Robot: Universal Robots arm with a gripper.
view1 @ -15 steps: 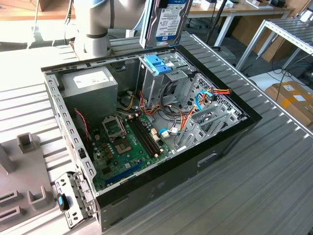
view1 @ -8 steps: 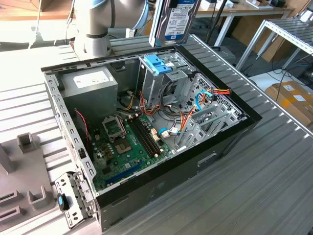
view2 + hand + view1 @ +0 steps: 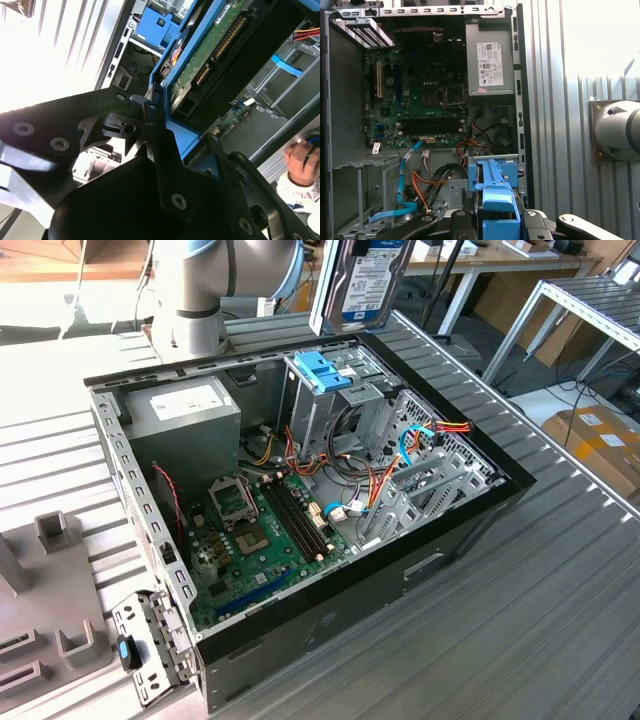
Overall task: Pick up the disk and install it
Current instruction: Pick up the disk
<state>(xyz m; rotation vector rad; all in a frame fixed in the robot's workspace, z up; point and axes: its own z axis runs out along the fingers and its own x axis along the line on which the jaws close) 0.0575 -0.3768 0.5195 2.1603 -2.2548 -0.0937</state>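
The disk (image 3: 367, 280) hangs upright above the back rim of the open computer case (image 3: 450, 530), label side facing the exterior view. In the second wrist view its green circuit board (image 3: 205, 55) shows, framed by light-blue rails. My gripper (image 3: 159, 117) is shut on the disk, its black fingers (image 3: 150, 107) pinching a blue rail. In the first wrist view the disk's blue rail end (image 3: 497, 207) sits directly over the drive cage with the broad blue handle (image 3: 492, 172). That blue handle (image 3: 322, 370) lies just below the disk in the exterior view.
Inside the case are a grey power supply (image 3: 185, 410), a green motherboard (image 3: 255, 530) and loose orange and blue cables (image 3: 380, 480). The arm's base (image 3: 190, 310) stands behind the case. A person's hand (image 3: 302, 160) is off to one side. Grey fixtures (image 3: 50, 540) sit at the exterior view's left.
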